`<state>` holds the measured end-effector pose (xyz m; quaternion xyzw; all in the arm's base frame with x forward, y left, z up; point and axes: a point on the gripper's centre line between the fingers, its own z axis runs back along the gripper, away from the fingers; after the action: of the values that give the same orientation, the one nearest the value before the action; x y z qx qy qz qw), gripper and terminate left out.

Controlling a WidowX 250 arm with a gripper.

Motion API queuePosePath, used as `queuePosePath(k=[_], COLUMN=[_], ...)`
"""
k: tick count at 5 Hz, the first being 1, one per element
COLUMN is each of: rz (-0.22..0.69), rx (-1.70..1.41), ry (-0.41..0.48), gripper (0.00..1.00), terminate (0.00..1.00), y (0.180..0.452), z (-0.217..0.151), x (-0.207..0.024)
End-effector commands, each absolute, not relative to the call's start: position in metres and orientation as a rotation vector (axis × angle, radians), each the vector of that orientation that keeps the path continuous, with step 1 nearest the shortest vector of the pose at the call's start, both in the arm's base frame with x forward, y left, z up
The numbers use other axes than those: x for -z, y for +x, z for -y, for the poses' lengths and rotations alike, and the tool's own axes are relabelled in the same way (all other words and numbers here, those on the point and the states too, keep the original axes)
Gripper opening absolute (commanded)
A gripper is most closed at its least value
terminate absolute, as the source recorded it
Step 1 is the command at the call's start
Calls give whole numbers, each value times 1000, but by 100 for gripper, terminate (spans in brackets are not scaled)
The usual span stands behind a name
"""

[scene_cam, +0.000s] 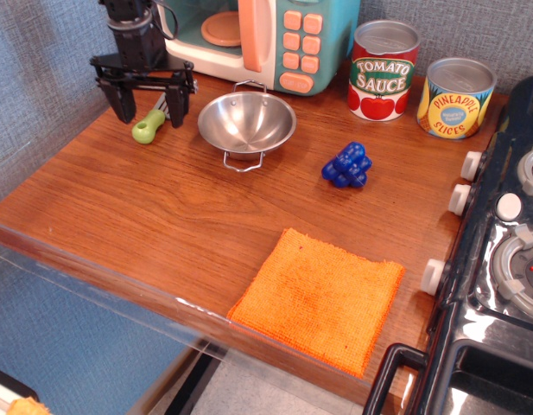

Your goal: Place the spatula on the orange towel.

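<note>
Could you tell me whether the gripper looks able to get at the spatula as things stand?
Probably yes: the open gripper stands over the spatula, its fingers either side of the handle. The steel bowl sits close by but apart.

The arm is coming in from the top-left corner, black wrist section hanging straight down over the far-left part of the bench. The pincer (149, 108) is pointing downward w/ its jaws spread wide apart, nothing gripped btwn them. Both black fingers (125, 102) are hanging roughly straight down, tips sitting low, near the surface; can't tell if they're touching it. A crossbar is linking the two fingers at the top, approx level. Cabling is looping beside the wrist, upper right.
</note>
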<state>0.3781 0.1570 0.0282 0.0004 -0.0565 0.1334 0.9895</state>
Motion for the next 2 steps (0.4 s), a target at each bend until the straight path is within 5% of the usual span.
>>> queuePosePath(k=[1, 2], rz=[128, 130], rx=[-243, -212], ry=[25, 21], gripper=[100, 0], terminate=[0, 0], y=[390, 388], z=[-161, -158], x=[-23, -30])
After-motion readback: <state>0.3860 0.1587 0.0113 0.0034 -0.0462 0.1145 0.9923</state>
